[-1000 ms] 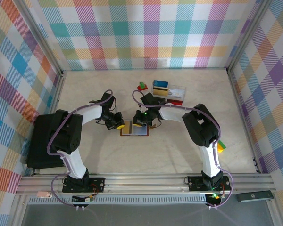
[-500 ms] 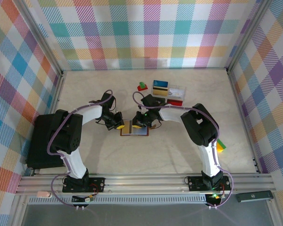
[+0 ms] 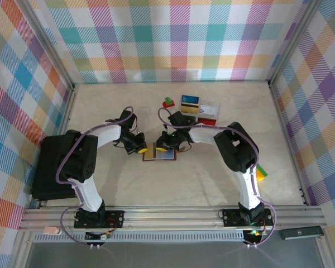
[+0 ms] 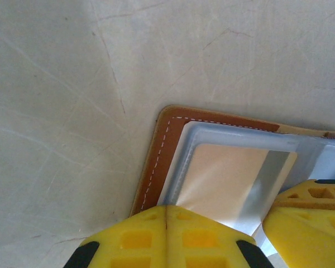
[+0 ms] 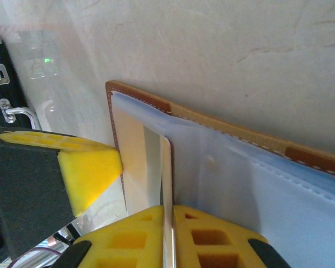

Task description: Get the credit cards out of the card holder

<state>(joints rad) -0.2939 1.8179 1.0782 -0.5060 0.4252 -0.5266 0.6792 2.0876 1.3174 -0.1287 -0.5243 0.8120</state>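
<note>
Right wrist view: the right jaws are pinched narrow on the thin edge of 1 pale credit card [image 5: 156,173], which runs up between the yellow pads and lies over the end panel of the open card holder [image 5: 240,178]. Just beside them, the left jaws are fully closed with nothing between them, their tip pressed down on the holder's brown-stitched end as if to pin it. From the left wrist, that card appears to sit mostly inside the bluish-grey pocket frame. From above, the holder lies open and flat on the pale surface [image 3: 223,184], between the 2 arms and near the middle. A clear compartment box [image 3: 207,111] with several cards sits just behind it, and a yellow-green block [image 3: 261,173] lies well apart to the right. By my reading the task is well along, and 1 card is gripped but not yet drawn clear. I cannot tell how many more remain inside.
</note>
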